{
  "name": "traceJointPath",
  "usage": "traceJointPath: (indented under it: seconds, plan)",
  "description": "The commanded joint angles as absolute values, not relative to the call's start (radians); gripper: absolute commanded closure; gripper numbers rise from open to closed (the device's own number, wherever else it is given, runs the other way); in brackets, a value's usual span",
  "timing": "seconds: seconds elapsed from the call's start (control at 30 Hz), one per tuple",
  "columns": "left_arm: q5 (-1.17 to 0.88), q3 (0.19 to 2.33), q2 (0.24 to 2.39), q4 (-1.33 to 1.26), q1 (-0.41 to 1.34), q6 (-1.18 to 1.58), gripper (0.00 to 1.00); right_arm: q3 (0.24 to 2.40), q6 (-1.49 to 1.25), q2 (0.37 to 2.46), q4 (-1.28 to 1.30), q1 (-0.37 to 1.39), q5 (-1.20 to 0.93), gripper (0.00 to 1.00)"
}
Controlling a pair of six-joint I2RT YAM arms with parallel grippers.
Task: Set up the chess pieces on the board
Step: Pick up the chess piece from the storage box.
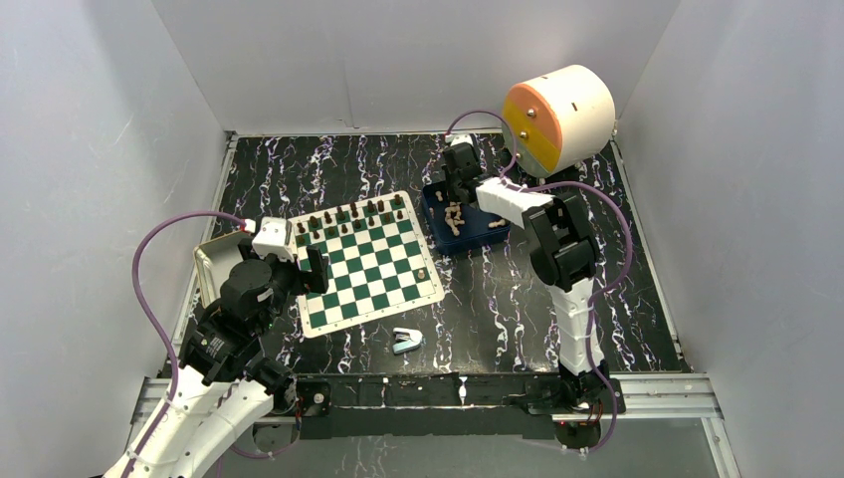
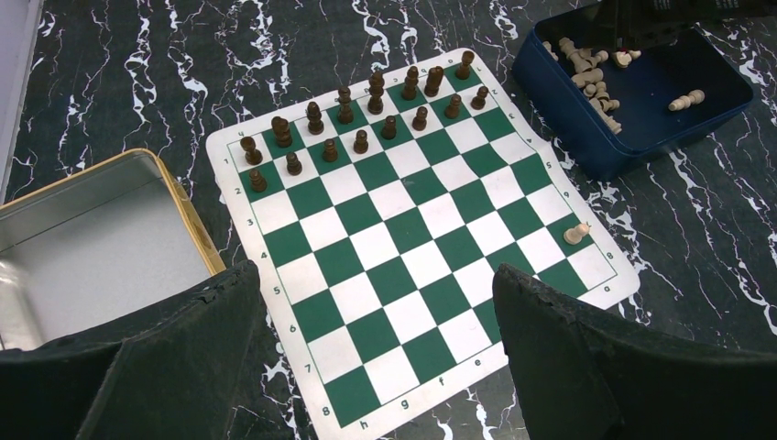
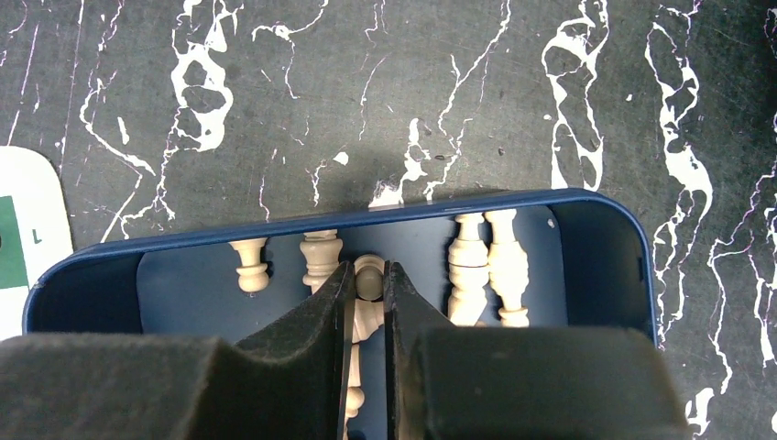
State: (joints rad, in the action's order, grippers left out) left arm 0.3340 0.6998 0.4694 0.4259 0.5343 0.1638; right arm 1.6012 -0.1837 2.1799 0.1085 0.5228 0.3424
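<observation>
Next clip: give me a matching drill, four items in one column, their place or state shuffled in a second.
1 dark chess pieces
2 lone tan piece
3 right pincer
4 left pincer

A open, above the board's left side
B two rows along the board's far side
C shut on a tan piece inside the blue tray
D alone near the board's right edge

Pairs: 1-B; 2-D; 3-C; 4-A

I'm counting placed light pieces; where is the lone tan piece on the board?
Top view: the tan piece stands at the board's right edge near its front corner, far from the dark pieces.
</observation>
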Motion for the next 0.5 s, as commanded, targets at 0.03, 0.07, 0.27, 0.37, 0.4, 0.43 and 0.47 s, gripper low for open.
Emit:
traceJointPath:
  seconds: [0.03,0.07,0.27,0.37,0.4,0.43,0.47]
  plan:
    - [0.359,0.694,0.465,0.404,0.540,0.155,0.05,1.653,-0.172,2.141,0.104,0.517,0.375,0.79]
    - [0.359,0.695,0.466,0.404,0.540,0.155,0.05,1.654,-0.172,2.129,0.119,0.517,0.375,0.79]
    - [0.357,0.696,0.473,0.404,0.540,0.156,0.05,1.643,-0.167,2.047,0.173,0.520,0.345,0.80]
    - [0.353,0.695,0.471,0.404,0.540,0.156,0.05,1.639,-0.160,2.010,0.200,0.528,0.346,0.80]
    - [0.354,0.695,0.471,0.404,0.539,0.156,0.05,1.634,-0.160,1.996,0.205,0.532,0.346,0.80]
    - [0.355,0.694,0.472,0.403,0.540,0.156,0.05,1.622,-0.160,1.978,0.208,0.535,0.346,0.80]
    - [0.357,0.693,0.471,0.403,0.539,0.156,0.05,1.612,-0.162,1.960,0.209,0.539,0.343,0.81]
